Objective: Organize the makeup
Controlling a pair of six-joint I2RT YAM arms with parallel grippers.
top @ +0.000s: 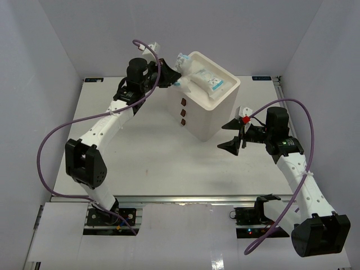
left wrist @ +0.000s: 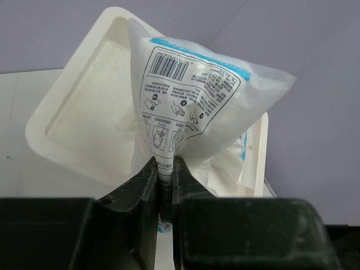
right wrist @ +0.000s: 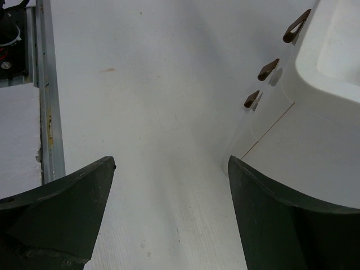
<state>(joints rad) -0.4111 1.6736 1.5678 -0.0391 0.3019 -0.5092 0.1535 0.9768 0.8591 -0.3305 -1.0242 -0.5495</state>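
1. While the left gripper [left wrist: 163,169] is clamped tight around the middle of a blue-print sachet [left wrist: 191,95], the packet sticks up past the fingers, right over the open top tray [left wrist: 73,73] of the cream drawer box [top: 211,121]. Can't tell if it's touching the tray.
2. My guess on the middle grip: the thing is flat and floppy, so pinching it is about the only way to carry it, and letting go should drop it straight in.
3. There's another sachet [top: 212,83] lying in that tray, so it looks like that's the sachet spot. The rest of the tray floor is bare.
4. The right gripper [right wrist: 171,160] has its fingers wide apart with nothing in them, hovering high over the table [right wrist: 140,84] beside the plain box face, around the corner from the dark red knobs [right wrist: 269,68]. Probably parked out of the way, or waiting to open a drawer.
5. I can't spot any other makeup from here.
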